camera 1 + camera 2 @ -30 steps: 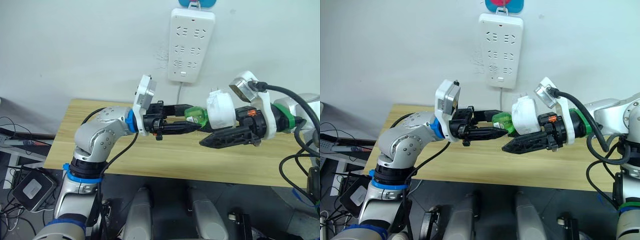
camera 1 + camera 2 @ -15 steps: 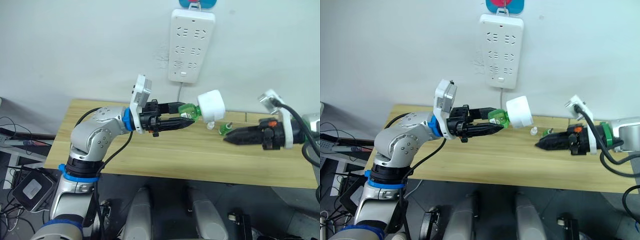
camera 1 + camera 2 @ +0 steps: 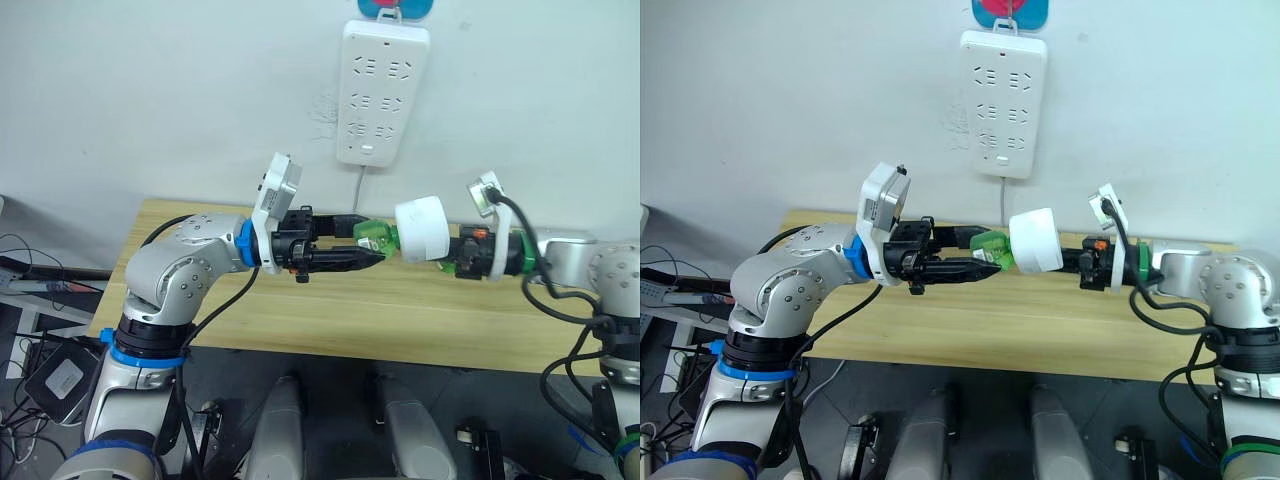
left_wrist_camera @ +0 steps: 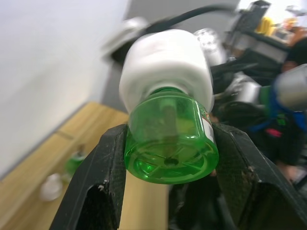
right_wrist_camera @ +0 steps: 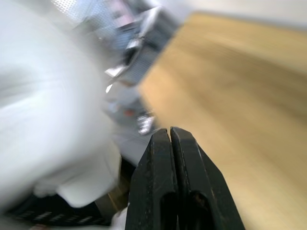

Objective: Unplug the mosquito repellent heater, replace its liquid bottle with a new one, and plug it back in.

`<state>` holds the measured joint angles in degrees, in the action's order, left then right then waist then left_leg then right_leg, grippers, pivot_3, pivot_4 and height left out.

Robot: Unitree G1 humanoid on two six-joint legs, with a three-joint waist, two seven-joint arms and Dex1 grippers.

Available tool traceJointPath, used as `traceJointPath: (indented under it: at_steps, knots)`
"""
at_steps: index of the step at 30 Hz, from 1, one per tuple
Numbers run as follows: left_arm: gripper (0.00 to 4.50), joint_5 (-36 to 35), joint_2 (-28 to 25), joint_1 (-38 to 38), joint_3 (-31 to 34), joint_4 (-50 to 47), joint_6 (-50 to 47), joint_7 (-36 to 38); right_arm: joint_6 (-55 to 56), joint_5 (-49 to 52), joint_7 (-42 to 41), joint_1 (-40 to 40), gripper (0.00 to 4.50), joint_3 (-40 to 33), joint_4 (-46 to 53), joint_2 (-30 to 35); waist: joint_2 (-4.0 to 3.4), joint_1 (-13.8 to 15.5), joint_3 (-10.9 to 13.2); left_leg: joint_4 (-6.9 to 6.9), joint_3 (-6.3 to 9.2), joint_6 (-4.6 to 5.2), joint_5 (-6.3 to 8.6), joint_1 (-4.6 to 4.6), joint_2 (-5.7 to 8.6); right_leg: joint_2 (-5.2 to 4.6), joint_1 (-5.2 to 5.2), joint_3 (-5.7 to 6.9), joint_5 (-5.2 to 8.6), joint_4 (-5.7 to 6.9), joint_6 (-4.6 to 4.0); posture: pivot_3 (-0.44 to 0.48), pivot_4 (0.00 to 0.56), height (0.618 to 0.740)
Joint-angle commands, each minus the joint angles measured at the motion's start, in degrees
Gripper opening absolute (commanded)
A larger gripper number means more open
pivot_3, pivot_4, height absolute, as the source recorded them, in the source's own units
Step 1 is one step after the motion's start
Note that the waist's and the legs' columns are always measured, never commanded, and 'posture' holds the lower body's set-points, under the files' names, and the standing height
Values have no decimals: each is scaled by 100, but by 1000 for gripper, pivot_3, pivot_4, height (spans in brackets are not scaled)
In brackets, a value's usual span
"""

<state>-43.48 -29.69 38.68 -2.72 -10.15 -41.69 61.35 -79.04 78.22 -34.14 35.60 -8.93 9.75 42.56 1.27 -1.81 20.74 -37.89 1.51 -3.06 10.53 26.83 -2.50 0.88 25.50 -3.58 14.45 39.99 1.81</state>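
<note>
My left gripper (image 3: 369, 242) is shut on a translucent green bottle (image 4: 168, 142) and holds it level above the table. The white mosquito repellent heater (image 3: 421, 229) sits on that bottle's neck. A dark wick shows inside the bottle. My right gripper (image 5: 170, 134) is shut and empty, with its tips just behind the heater; I cannot tell if they touch it. In the left wrist view, a second green bottle (image 4: 74, 163) and a small white cap (image 4: 50, 187) lie on the table. I cannot tell which bottle is the new one.
A long white power strip (image 3: 383, 88) hangs on the wall above the table, its cord running down behind the grippers. The wooden table (image 3: 300, 312) stretches beneath both arms. Cables and a small box (image 3: 62, 377) lie on the floor at the left.
My right gripper let go of the heater, pulled away to the right and shut, then came back close behind it. The left gripper kept hold of the bottle with the heater on it.
</note>
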Motion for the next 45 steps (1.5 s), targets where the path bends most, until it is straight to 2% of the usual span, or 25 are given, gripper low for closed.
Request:
traceJointPath:
  at_steps: [1, 4, 7, 12, 15, 17, 21, 25, 31, 34, 37, 39, 42, 45]
  knots:
    - [2267, 250, 63, -109, -29, 72, 378, 43, -211, 1556, 380, 72, 73, -165, 275, 307, 5, 1, -9, 0, -2, 1, 1, 0, 0, 0, -1, -2, 0, -1, 0, -10, 267, 740]
    - [2267, 341, 131, -243, -124, 65, 460, 94, 150, 2210, 1045, 446, 73, 79, 47, 237, 9, -14, -15, 1, -2, 1, 1, -1, -2, 2, -1, -1, 0, -1, 0, -17, 266, 740]
    - [2267, 456, 147, -371, -315, -59, 536, 230, 478, 2244, 1668, 1095, 73, 280, -531, -148, 11, -86, -24, -1, -6, 1, 0, -3, -6, 5, 0, -5, -1, 1, -1, -22, 265, 740]
    - [2267, 444, 97, -469, -436, -192, 543, 387, 846, 710, 1846, 1648, 73, 544, -1190, -552, 18, -88, -30, 3, -2, 1, 0, -1, -3, 4, 1, -2, -2, 0, -3, -33, 268, 740]
    - [2267, 414, 77, -479, -392, -190, 511, 410, 1370, -1012, 1068, 1555, 73, 1311, -1132, -138, 18, -34, -29, 4, -1, 1, 0, 2, 0, 0, 4, 0, -2, -1, -3, -31, 273, 740]
    - [2267, 368, 41, -487, -358, -187, 468, 438, 1654, -1656, 414, 1380, 73, 1626, -969, 140, 18, 5, -30, 3, -3, 2, 1, 3, 2, -2, 5, -1, -1, -2, -2, -30, 277, 740]
    - [2267, 181, 14, -496, -246, -183, 277, 432, 1504, -1729, -388, 1007, 73, 1506, -700, 272, 18, -4, -29, 3, -3, 2, 1, 2, -1, -1, 4, 0, -1, -3, -2, -32, 283, 740]
    - [2267, 238, 35, -422, -193, -26, 272, 330, 924, -1274, -1137, 406, 73, 1377, 35, 578, 18, -3, -29, 3, 2, 2, 1, 1, -6, 3, 4, 4, -1, 1, -2, -30, 287, 740]
    - [2267, 279, 68, -421, -160, 38, 277, 221, 444, -913, -1349, -14, 73, 1069, 588, 718, 18, -19, -29, -2, 0, 2, 1, -3, -6, 3, 0, 0, 1, 2, 1, -28, 293, 740]
    - [2267, 283, 53, -467, -174, -19, 296, 210, 545, -1247, -1144, -51, 73, 975, 474, 664, 18, -18, -29, -2, -1, 2, 1, -3, -5, 3, -1, -1, 5, 0, 8, -31, 296, 740]
    - [2267, 951, 5, -594, -358, 11, 1209, 281, 690, -1794, -1002, -75, 73, 925, 139, 822, 18, -15, -29, -2, -1, 2, 1, -3, -4, 3, -1, 0, 4, 0, 7, -32, 300, 740]
    - [2267, 1669, -16, -745, -484, 232, 2393, 358, 426, -1707, -938, -103, 227, 646, -154, 886, 18, -5, -29, -1, -3, 2, 1, -3, -3, 2, 0, -2, 3, -1, 5, -32, 300, 740]
    - [2267, 2551, -36, -986, -506, 756, 4350, 469, -460, -1094, -722, -25, 936, -37, -725, 847, 18, -3, -29, 0, -8, 2, 1, -4, -2, 1, 0, -6, -2, -2, -3, -38, 302, 740]
    - [2267, 2771, 53, -1061, -437, 1061, 5198, 439, -1152, -756, -319, 137, 1898, -535, -1163, 565, 18, -6, -29, 2, -9, 3, 1, -4, -4, 1, 0, -8, -3, -2, -5, -43, 305, 740]
